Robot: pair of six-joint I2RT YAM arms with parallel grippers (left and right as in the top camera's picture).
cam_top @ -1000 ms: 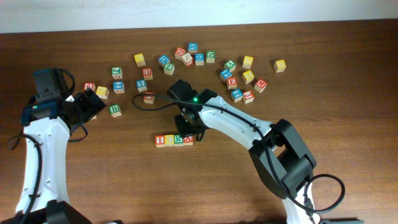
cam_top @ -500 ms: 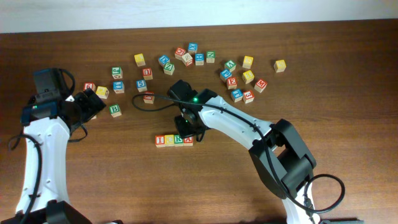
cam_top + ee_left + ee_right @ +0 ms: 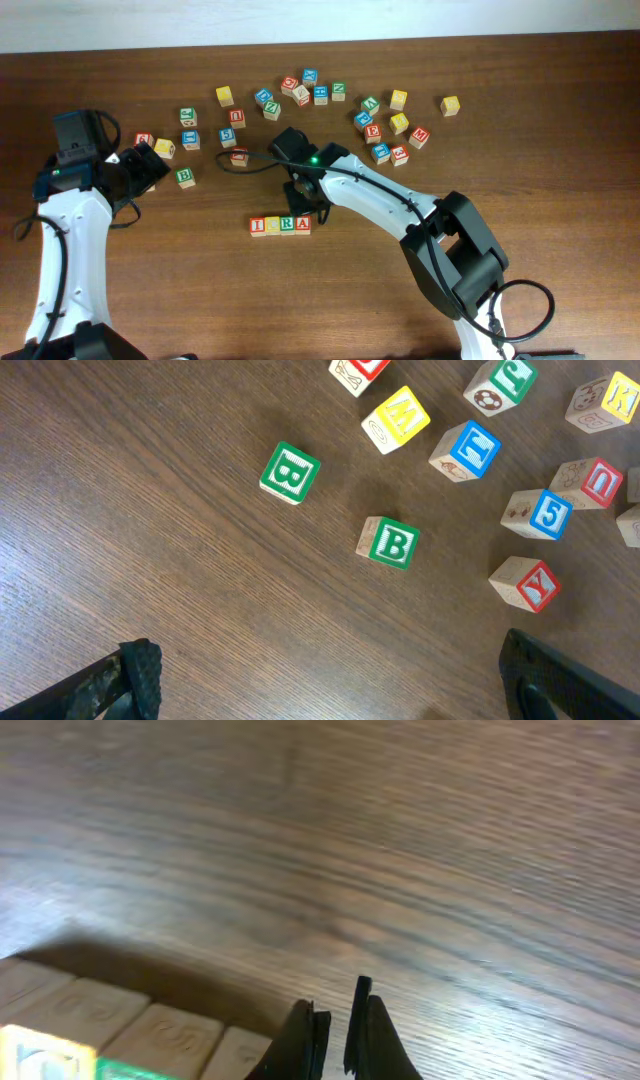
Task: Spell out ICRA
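Overhead, the I (image 3: pixel 258 226), C (image 3: pixel 272 225), R (image 3: pixel 288 225) and A (image 3: pixel 302 224) cubes sit touching in a row on the table (image 3: pixel 200 290), with the right gripper (image 3: pixel 308 203) just beyond the A. In the left wrist view, the left gripper (image 3: pixel 325 670) gapes wide and empty, near two green B cubes (image 3: pixel 390 543). In the right wrist view, the right gripper's fingers (image 3: pixel 375 1035) are pressed together on nothing, with the row just beside them.

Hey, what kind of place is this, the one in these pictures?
Probably a robotics lab bench. A left arm and a right arm, white and black, reach over a wooden table strewn with alphabet cubes, plus a neat row of four cubes.
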